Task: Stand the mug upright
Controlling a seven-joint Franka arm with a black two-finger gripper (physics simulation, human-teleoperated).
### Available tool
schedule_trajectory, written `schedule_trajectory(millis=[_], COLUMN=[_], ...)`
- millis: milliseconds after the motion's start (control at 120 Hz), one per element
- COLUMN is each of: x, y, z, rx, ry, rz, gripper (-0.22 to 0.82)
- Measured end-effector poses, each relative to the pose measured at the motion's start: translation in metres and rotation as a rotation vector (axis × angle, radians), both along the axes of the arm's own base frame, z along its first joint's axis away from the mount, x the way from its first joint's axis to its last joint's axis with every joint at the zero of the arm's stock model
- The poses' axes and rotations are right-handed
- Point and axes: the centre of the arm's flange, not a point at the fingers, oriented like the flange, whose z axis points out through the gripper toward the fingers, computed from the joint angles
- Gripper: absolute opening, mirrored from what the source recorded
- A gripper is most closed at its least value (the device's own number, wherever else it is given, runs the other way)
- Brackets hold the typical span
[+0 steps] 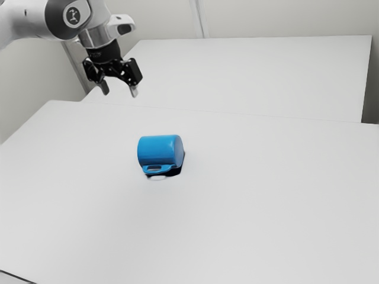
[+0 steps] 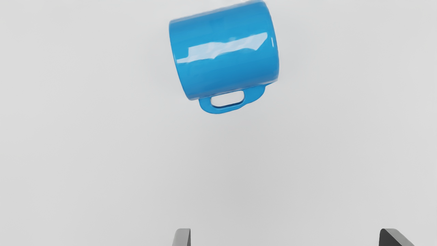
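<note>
The gripper (image 1: 119, 91) hangs well above the table, up and to the exterior view's left of the mug, with its fingers wide apart and nothing between them. A blue mug (image 1: 160, 150) lies on its side on the white table, its handle low on the side facing the exterior camera. In the wrist view the mug (image 2: 225, 51) lies ahead of the open gripper (image 2: 285, 237), apart from both fingertips, its handle on the side toward them. The mug's inside is hidden.
The white table (image 1: 237, 225) reaches across the exterior view, with a second white surface (image 1: 249, 77) behind it. Pale walls (image 1: 284, 18) stand at the back. A dark line crosses the exterior view's lower left corner.
</note>
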Motion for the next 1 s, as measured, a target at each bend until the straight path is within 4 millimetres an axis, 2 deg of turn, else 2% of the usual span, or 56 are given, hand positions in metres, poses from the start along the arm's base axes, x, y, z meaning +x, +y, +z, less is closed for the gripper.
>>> schedule_trajectory(millis=[267,367,458,642,850,1000], x=[0.002,-0.002,-0.004,0.003,0.018,0.020], y=[-0.008,-0.007,0.000,0.037,0.088,0.128], z=[0.000,-0.007,-0.022,-0.059,-0.125,-0.161], rx=[-0.026,-0.039,-0.050,-0.127,-0.289,-0.398], ry=[-0.033,-0.027,-0.005,0.023,0.029,-0.004], rz=[-0.038,-0.042,-0.031,0.042,0.115,0.166], gripper=[0.60,0.60,0.60,0.60,0.60,0.60])
